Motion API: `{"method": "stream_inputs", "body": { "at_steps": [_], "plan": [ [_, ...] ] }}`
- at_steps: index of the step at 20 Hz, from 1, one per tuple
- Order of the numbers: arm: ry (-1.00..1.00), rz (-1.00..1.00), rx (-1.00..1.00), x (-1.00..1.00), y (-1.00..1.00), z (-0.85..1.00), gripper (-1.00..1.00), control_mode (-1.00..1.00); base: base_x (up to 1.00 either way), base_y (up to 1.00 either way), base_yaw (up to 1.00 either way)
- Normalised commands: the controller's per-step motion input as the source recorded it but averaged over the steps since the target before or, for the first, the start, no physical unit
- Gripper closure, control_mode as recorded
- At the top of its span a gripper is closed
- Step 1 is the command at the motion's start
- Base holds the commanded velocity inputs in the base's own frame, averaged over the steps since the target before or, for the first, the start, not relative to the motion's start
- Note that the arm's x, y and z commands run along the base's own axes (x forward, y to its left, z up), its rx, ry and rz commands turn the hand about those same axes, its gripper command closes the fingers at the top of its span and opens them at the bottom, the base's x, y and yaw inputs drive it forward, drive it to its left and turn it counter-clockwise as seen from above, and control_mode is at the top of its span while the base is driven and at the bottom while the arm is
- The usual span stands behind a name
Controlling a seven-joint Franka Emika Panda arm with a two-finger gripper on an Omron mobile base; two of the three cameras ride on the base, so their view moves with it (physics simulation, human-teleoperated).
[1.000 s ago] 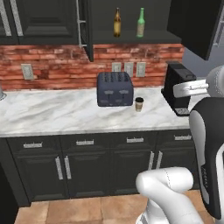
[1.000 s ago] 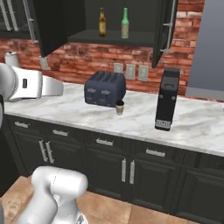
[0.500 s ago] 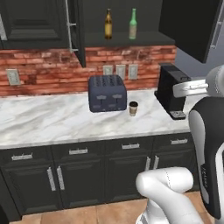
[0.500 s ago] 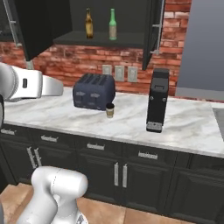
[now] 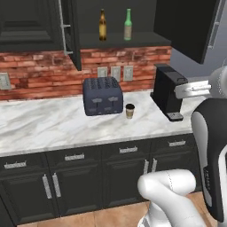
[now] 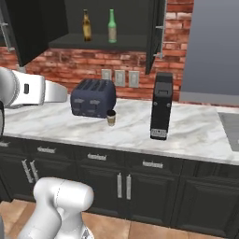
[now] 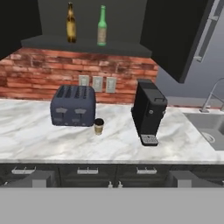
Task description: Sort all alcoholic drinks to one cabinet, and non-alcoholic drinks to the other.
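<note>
Two alcoholic drinks stand side by side on the shelf of the open upper cabinet (image 5: pixel 119 40): an amber-brown bottle (image 5: pixel 102 25) (image 6: pixel 87 25) (image 7: pixel 71 22) and, to its right, a green bottle (image 5: pixel 128 25) (image 6: pixel 112 26) (image 7: pixel 102 26). One non-alcoholic drink, a tan paper cup with a dark lid (image 5: pixel 129 111) (image 6: pixel 111 117) (image 7: pixel 99 126), stands on the marble counter just right of the toaster. My gripper (image 5: pixel 186 90) (image 6: pixel 63 94) hangs well back from the counter, open and holding nothing, facing the cup and cabinet from a distance.
A dark blue toaster (image 5: pixel 103 95) sits at the brick wall. A black coffee machine (image 5: pixel 166 91) stands right of the cup. The cabinet doors (image 5: pixel 71 35) hang open on both sides. A sink (image 7: pixel 210 129) lies at the counter's far right. Dark drawers line the counter front.
The whole scene has slid a little to the left in both base views, so the base has moved. Bottles, cup and toaster keep their places relative to each other.
</note>
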Motion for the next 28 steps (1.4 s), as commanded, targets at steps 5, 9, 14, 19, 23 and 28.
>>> {"method": "stream_inputs", "body": {
  "at_steps": [5, 9, 14, 19, 23, 28],
  "plan": [
    [0.0, 0.0, 0.0, 0.0, 0.0, 0.0, -1.0, 1.0, 0.23, 0.14, -0.07],
    [0.0, 0.0, 0.0, 0.0, 0.0, 0.0, -1.0, 1.0, 0.29, 0.18, -0.02],
    [0.0, 0.0, 0.0, 0.0, 0.0, 0.0, -1.0, 1.0, 0.38, 0.2, 0.0],
    [0.0, 0.0, 0.0, 0.0, 0.0, 0.0, -1.0, 1.0, 0.36, 0.2, 0.0],
    [0.0, 0.0, 0.0, 0.0, 0.0, 0.0, -1.0, 1.0, 0.28, 0.21, 0.0],
    [0.0, 0.0, 0.0, 0.0, 0.0, 0.0, -1.0, 1.0, 0.24, 0.21, 0.0]
  ]
}}
